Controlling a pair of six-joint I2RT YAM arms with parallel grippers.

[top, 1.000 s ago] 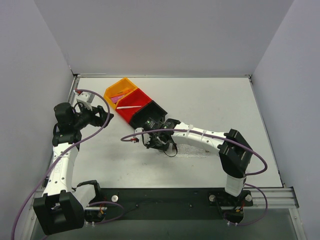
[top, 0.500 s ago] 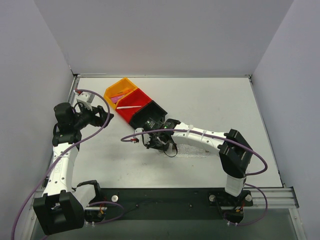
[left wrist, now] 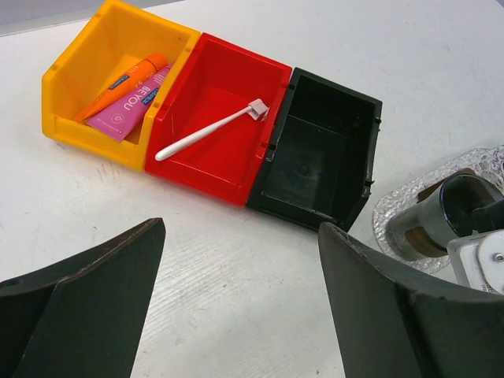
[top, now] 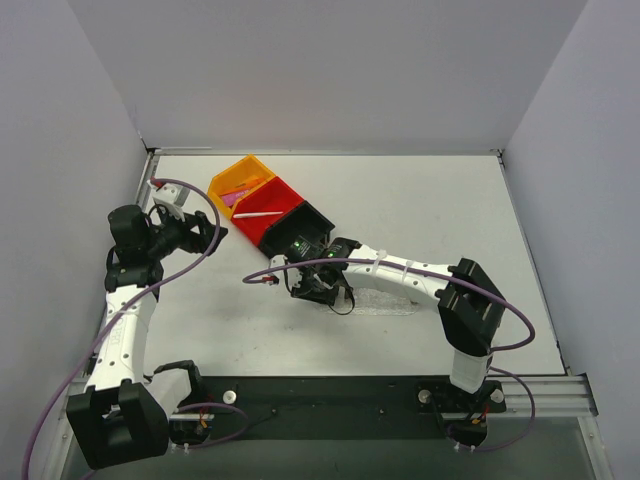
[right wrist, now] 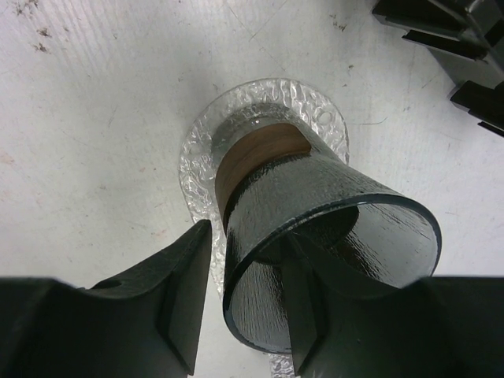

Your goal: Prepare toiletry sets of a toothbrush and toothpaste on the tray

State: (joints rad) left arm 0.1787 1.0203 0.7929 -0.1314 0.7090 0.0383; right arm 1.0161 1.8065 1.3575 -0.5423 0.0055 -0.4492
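Observation:
The white toothbrush point(left wrist: 209, 130) lies in the red bin point(left wrist: 236, 169). The orange tube point(left wrist: 122, 85) and the pink tube point(left wrist: 130, 106) lie side by side in the orange bin point(left wrist: 75, 87). The clear bumpy tray point(right wrist: 197, 157) lies on the table under my right gripper point(right wrist: 248, 244). A dark see-through cup with a brown base point(right wrist: 315, 197) stands on the tray. My right gripper is open, with one finger outside the cup's wall and one inside. My left gripper point(left wrist: 240, 228) is open and empty above the table, left of the bins.
An empty black bin point(left wrist: 315, 157) adjoins the red bin, and the three bins form a slanted row point(top: 265, 205) at the back left. The right arm point(top: 400, 272) stretches across the table's middle. Walls enclose three sides.

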